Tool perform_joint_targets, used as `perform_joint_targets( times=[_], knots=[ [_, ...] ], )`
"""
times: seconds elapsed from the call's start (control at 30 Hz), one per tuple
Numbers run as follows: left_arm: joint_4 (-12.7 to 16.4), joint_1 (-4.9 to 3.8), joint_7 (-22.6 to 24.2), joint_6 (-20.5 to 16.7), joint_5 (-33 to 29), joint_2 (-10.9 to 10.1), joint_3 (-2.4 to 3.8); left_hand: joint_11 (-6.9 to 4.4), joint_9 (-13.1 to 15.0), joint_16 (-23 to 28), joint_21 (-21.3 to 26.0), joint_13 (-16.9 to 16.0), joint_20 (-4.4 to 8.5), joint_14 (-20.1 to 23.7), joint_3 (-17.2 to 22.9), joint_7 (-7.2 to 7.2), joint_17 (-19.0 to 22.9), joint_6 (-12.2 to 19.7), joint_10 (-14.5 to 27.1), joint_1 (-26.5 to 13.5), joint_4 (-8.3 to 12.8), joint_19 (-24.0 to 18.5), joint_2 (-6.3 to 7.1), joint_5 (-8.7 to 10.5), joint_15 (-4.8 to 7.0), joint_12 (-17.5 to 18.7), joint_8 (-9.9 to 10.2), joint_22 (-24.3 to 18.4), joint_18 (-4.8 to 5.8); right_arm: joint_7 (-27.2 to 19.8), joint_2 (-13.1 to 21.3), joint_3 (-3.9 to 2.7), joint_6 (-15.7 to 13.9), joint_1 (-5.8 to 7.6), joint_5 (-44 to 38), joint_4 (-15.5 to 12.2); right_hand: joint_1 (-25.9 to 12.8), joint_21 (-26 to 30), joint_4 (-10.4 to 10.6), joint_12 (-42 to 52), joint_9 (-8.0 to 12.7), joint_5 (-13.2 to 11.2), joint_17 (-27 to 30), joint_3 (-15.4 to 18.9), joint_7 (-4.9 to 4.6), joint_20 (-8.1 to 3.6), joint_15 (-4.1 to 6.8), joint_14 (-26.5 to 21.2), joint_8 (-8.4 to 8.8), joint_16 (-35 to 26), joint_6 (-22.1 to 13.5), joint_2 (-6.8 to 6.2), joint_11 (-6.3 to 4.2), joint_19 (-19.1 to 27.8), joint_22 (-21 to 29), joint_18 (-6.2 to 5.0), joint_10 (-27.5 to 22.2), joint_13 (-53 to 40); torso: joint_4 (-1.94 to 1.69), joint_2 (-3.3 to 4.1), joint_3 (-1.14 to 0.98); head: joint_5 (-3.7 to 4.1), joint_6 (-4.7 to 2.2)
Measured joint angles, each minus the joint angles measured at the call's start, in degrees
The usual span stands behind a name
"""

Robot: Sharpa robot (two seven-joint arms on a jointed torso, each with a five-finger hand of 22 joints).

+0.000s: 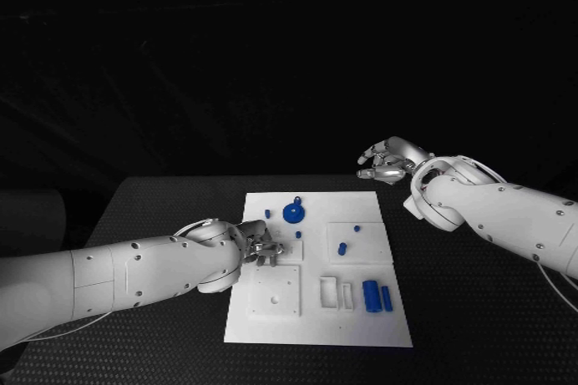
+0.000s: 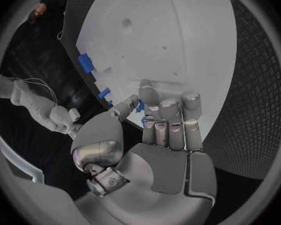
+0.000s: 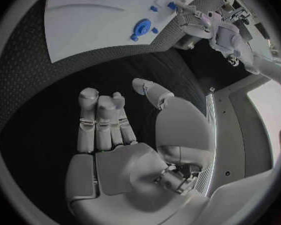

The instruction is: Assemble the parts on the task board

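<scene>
The board [image 1: 316,318] is plain white, its raised square plate [image 1: 276,292] and small frames [image 1: 329,291] the same white. On it the parts are bright blue: a round disc [image 1: 293,211], two short cylinders [image 1: 378,296] side by side, and a few small pegs [image 1: 342,249]. The worktop [image 1: 482,318] is black with a fine dotted weave. Both arms are white, dotted with small dark screws. The left hand [image 1: 258,250] and the right hand [image 1: 387,161] are silver-grey; a bit of blue, perhaps a part, shows between the left hand's fingers [image 2: 167,110].
</scene>
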State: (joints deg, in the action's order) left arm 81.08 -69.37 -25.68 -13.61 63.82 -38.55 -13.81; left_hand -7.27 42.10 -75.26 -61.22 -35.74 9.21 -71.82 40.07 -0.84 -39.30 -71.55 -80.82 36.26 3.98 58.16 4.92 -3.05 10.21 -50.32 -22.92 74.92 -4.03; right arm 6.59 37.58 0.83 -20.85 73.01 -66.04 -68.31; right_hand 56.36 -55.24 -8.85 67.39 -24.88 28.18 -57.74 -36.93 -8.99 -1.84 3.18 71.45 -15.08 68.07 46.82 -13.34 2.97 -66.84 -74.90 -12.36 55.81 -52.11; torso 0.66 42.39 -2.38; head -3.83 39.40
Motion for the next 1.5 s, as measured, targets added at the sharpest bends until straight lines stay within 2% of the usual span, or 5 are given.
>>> perform_joint_targets(
  times=[0.27,0.9,1.03,1.23,1.5],
  knots=[
    [0.0,0.0,0.0,-0.1,-0.4,0.0,0.01,0.0,0.2,0.0,0.0,0.1,0.0,0.0,-0.1,-0.21,0.2,0.2,0.0,-1.0,-2.5,0.0,3.98,0.0,0.0,0.0,0.0,0.0,0.0,0.0,0.0,0.0,0.0,-0.21,0.0,0.1,0.0,0.0,0.0,0.0,0.0,0.0,0.0,0.0,0.0,-0.04,0.0,0.0,0.0,0.0,0.0,0.0,0.0,0.1,0.0,0.0,0.0,0.1,0.01,0.0,0.02,0.08,0.06],
    [1.3,-0.16,0.6,0.0,-2.3,-2.1,0.33,0.18,0.6,-0.4,0.0,0.4,0.0,0.7,-4.7,0.11,0.6,1.6,0.2,-0.8,-3.0,0.0,7.08,0.0,0.72,0.0,-0.2,0.0,-0.88,0.0,0.1,0.0,0.1,-0.47,0.1,0.4,0.0,0.0,0.0,0.0,0.0,0.0,0.0,0.0,0.0,-0.02,0.0,0.0,0.0,0.0,0.0,0.0,0.0,0.2,0.0,0.0,0.0,0.1,0.01,-0.01,0.0,0.16,-0.27],
    [1.9,-2.6,0.7,1.2,-4.1,-3.0,0.62,0.51,0.4,-0.3,0.1,0.6,-0.08,0.9,-4.8,0.52,0.7,2.5,0.6,0.0,-2.9,-0.5,7.06,0.0,0.84,0.0,0.6,0.0,-0.88,0.0,0.2,0.0,0.1,-0.48,0.1,0.6,0.0,0.0,0.0,0.0,0.0,0.0,0.0,0.0,0.0,-0.01,0.0,0.0,0.0,0.0,0.0,0.0,0.0,0.2,0.0,0.0,0.0,0.1,0.0,-0.04,0.03,0.31,-0.67],
    [1.3,-6.72,1.0,4.1,-7.6,-3.8,2.47,2.01,-0.9,2.1,1.9,2.0,-0.7,2.5,-6.4,1.83,1.9,5.3,1.9,3.0,-1.0,-2.0,4.97,0.0,0.31,2.6,3.2,0.0,-0.88,0.0,0.2,0.0,0.1,-0.54,0.1,1.0,0.0,0.0,0.0,0.0,0.0,0.0,0.0,0.0,0.0,0.0,0.0,0.0,0.0,0.0,0.0,0.0,0.0,0.2,0.0,0.0,0.0,0.1,-0.03,-0.04,0.06,0.24,-1.28],
    [-5.6,-10.84,1.0,8.8,-11.1,-2.4,3.47,3.92,-2.8,5.6,5.0,3.7,-1.48,5.5,-7.2,3.89,3.6,9.9,4.9,6.5,1.8,-4.2,2.24,-0.28,-1.07,5.9,6.3,-1.4,-0.86,-0.1,0.1,0.0,0.1,-0.58,0.2,1.1,0.0,0.0,0.0,0.0,0.0,0.0,0.0,0.0,0.0,0.01,0.0,0.0,0.0,0.0,0.0,0.0,0.0,0.2,0.0,0.0,0.0,0.1,-0.05,-0.02,0.06,-0.03,-2.08]
  ],
)
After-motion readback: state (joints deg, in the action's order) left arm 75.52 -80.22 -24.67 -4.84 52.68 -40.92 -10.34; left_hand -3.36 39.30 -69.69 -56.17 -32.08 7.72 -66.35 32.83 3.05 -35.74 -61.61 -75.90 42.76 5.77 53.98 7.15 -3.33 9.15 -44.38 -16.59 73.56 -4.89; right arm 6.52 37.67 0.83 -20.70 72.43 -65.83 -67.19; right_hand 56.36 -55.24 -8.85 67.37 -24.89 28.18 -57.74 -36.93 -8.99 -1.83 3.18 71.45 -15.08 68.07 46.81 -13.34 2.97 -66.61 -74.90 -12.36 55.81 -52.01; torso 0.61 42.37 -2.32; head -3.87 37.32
